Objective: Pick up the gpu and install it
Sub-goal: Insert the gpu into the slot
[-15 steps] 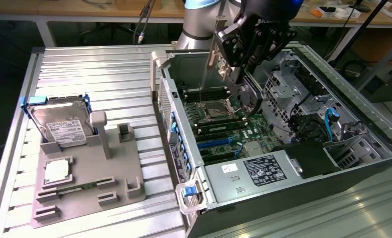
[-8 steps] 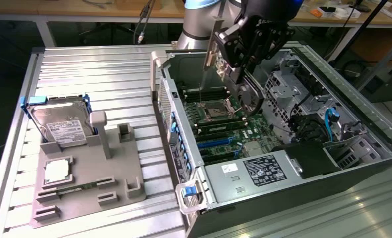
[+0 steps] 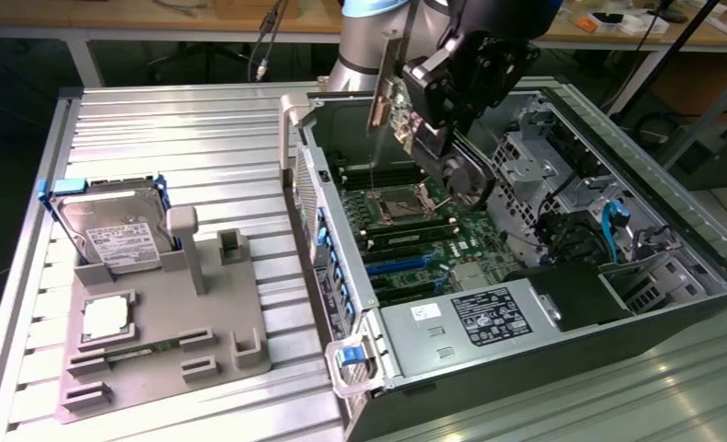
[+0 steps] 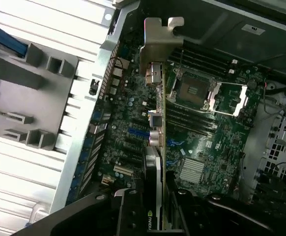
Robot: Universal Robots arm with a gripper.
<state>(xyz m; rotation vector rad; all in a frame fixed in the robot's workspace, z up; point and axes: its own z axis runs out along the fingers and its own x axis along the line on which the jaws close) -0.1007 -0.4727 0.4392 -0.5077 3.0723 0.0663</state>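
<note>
1. Clamps the gpu (image 3: 397, 101) edge-on in the gripper (image 3: 441, 109), jaws drawn narrow onto the card's two faces. Hangs it in the air above the far end of the open case (image 3: 339, 267), clear of the board (image 3: 462, 244), roughly over the socket (image 3: 410, 196).
2. Likely risk: missing the slot. Hovers over the socket area rather than the blue slots (image 3: 400, 269), which lie toward the case's near end. Coming down off line would press the card's edge onto bare board or small parts.
3. Likely risk: snagging the bracket (image 4: 157, 39). Sits at one end of the card, out to one side of the gripper (image 4: 155, 201), so could meet something first. Being slightly off to one side could catch it on the case wall with the blue clips (image 3: 327, 244) or on the socket's raised frame (image 4: 194, 88).
4. Likely risk: pivoting in the grip. Pinches only the middle of the gpu (image 4: 155, 123) and leaves both ends sticking out. Touching anything at either end could twist the card askew or lever it out.
5. Likely risk: forcing a tilted card. Cannot tell whether the card's lower edge runs parallel to a slot. Pushing while skewed could strain the connector.
6. Pose: reaches in from the bench's far edge, wrist bent over the case's far corner, gripper aimed down into the case with the card lying crosswise to it.
7. Elsewhere: drive (image 3: 116, 235) and grey fixture (image 3: 167, 341) near the bench's (image 3: 179, 129) edge at the exterior view's left, well apart from the gripper.
</note>
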